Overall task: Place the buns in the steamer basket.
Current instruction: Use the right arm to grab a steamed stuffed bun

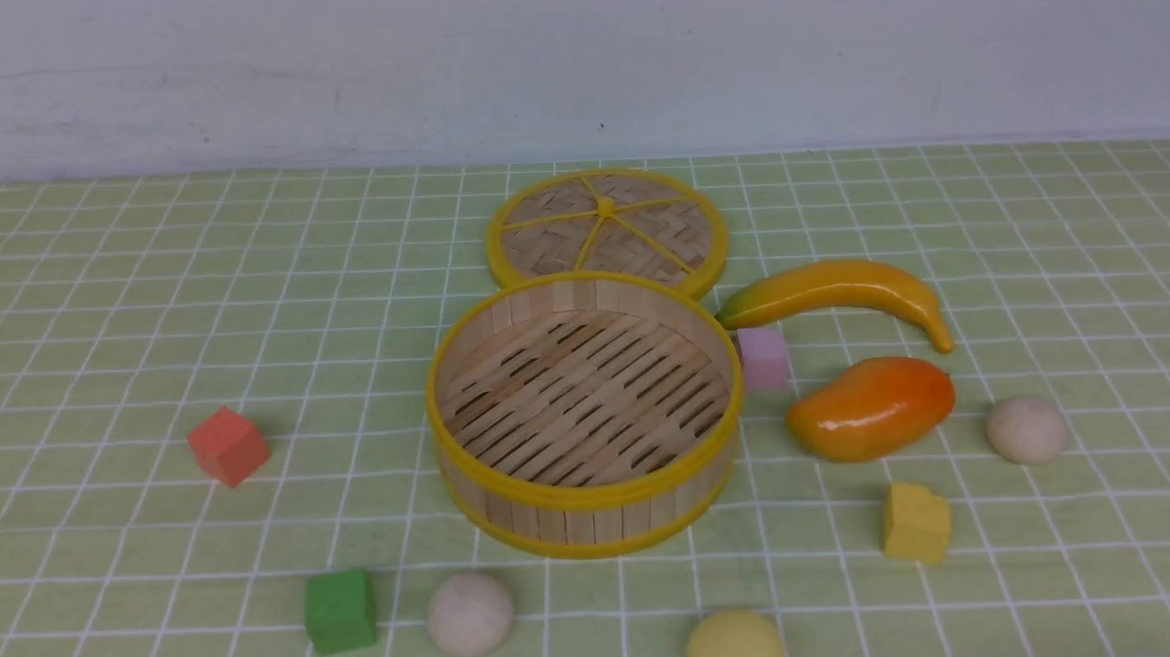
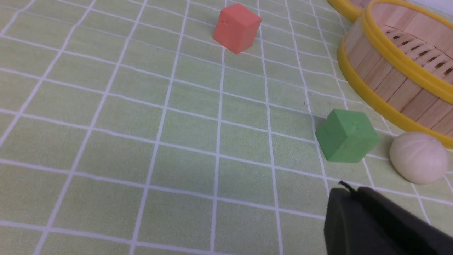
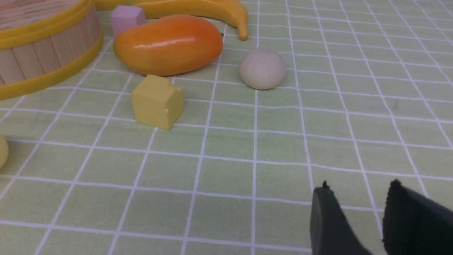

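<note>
Black left claw hovers closed; right claw hovers parted.

I count three buns: a left white bun, a right white bun and a yellow bun. There are four cubes, each a different colour: a red cube, a green cube, a pink cube and a yellow cube. There is one basket, one lid, one banana and one mango.
</note>
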